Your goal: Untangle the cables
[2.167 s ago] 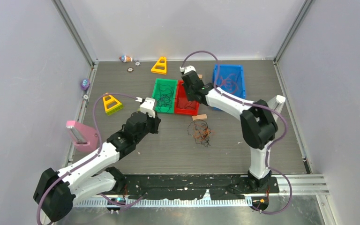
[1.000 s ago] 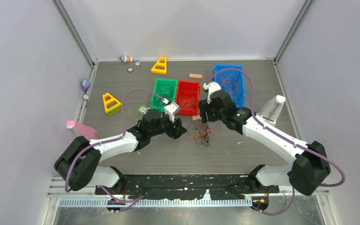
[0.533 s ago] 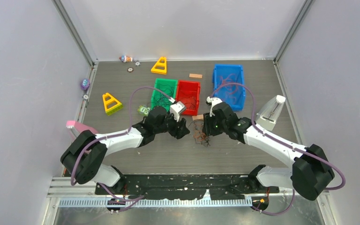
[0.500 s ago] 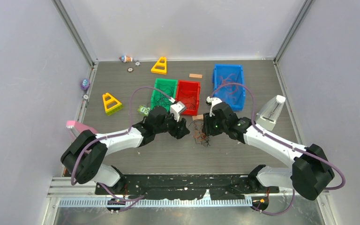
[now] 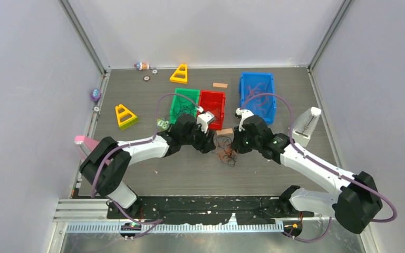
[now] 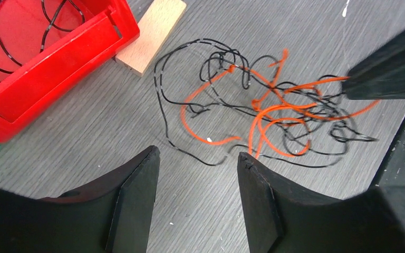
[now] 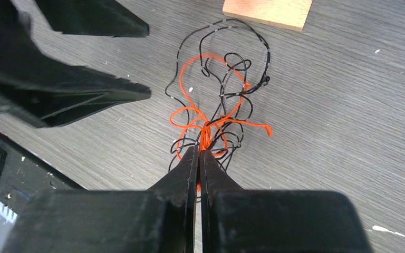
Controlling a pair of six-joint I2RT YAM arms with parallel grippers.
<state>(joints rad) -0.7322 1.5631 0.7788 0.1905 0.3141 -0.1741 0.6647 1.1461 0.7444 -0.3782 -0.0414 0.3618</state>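
Grey table across the top view; red bin at upper left of the left wrist view. Bottom centre there, left gripper — jaws parted, empty. Mid-frame, right gripper pinched tight on tangled cables, below wood block.

right end effector clamped, left one parted
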